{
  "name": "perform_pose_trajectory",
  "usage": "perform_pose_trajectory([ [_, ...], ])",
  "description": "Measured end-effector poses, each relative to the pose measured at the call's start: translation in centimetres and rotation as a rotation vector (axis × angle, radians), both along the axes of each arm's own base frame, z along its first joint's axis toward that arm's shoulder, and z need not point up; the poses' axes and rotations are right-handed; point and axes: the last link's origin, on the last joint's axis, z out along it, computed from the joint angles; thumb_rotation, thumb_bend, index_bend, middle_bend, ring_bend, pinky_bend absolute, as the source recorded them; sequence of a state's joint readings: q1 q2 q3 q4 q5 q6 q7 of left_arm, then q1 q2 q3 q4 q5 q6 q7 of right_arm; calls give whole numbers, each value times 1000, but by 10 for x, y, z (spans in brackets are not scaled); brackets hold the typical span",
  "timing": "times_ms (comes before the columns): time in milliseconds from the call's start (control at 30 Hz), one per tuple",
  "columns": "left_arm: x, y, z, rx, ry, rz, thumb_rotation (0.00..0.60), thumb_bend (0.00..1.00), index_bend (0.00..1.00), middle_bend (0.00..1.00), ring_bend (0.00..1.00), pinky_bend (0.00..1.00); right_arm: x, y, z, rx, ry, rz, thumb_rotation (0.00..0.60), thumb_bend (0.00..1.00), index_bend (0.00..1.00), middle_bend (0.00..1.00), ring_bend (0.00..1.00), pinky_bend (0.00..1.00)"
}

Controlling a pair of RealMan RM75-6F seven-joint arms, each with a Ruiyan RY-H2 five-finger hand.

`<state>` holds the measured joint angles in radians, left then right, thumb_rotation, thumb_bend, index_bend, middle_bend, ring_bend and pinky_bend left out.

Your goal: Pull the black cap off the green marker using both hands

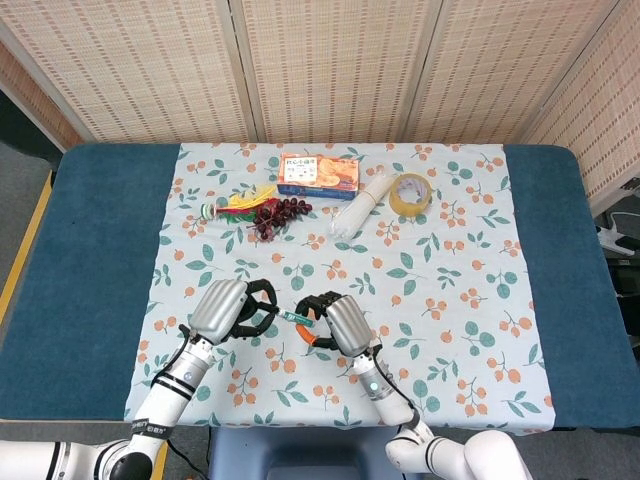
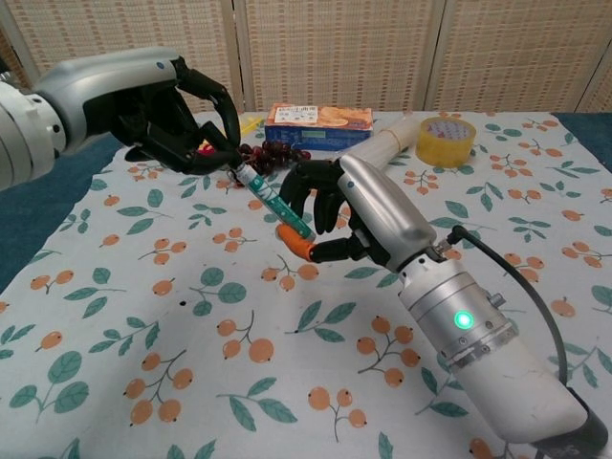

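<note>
The green marker [image 2: 277,206] hangs slanted above the floral cloth between my two hands. My right hand [image 2: 359,206] grips its lower end, with an orange fingertip pad showing under it. My left hand [image 2: 158,110] has its dark fingers curled and pinched together right at the marker's upper end. The black cap is lost among those black fingers, so I cannot tell whether it still sits on the marker. In the head view the marker [image 1: 299,318] is a short green strip between the left hand [image 1: 228,308] and the right hand [image 1: 338,320], near the table's front edge.
At the back of the cloth [image 1: 450,300] lie a biscuit box [image 1: 318,172], a yellow tape roll [image 1: 410,193], a white plastic bundle [image 1: 362,205], dark grapes [image 1: 278,213] and a colourful toy [image 1: 232,204]. Blue table surface flanks the cloth on both sides.
</note>
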<state>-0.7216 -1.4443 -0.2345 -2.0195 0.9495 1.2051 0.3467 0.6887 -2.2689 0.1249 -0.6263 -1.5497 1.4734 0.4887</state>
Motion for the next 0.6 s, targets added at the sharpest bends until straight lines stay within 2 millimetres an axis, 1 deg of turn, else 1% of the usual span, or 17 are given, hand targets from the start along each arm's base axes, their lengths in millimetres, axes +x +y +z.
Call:
perform_pose_trajectory([
  [167, 0, 0, 1, 10, -5, -6, 600, 823, 769, 1000, 845, 901, -1, -1, 1, -6, 1, 0, 600, 418, 987, 785, 622, 573],
  [333, -1, 4, 7, 22, -39, 6, 600, 805, 769, 1000, 845, 901, -9, -3, 3, -27, 42, 8, 600, 418, 987, 785, 622, 573],
  [467, -8, 10, 14, 32, -69, 26, 600, 782, 769, 1000, 845, 902, -23, -10, 13, -62, 92, 15, 600, 418, 987, 785, 622, 573],
  [600, -20, 18, 19, 49, -59, 47, 600, 752, 768, 1000, 844, 901, -36, -19, 27, -102, 150, 24, 600, 418, 987, 785, 622, 573],
])
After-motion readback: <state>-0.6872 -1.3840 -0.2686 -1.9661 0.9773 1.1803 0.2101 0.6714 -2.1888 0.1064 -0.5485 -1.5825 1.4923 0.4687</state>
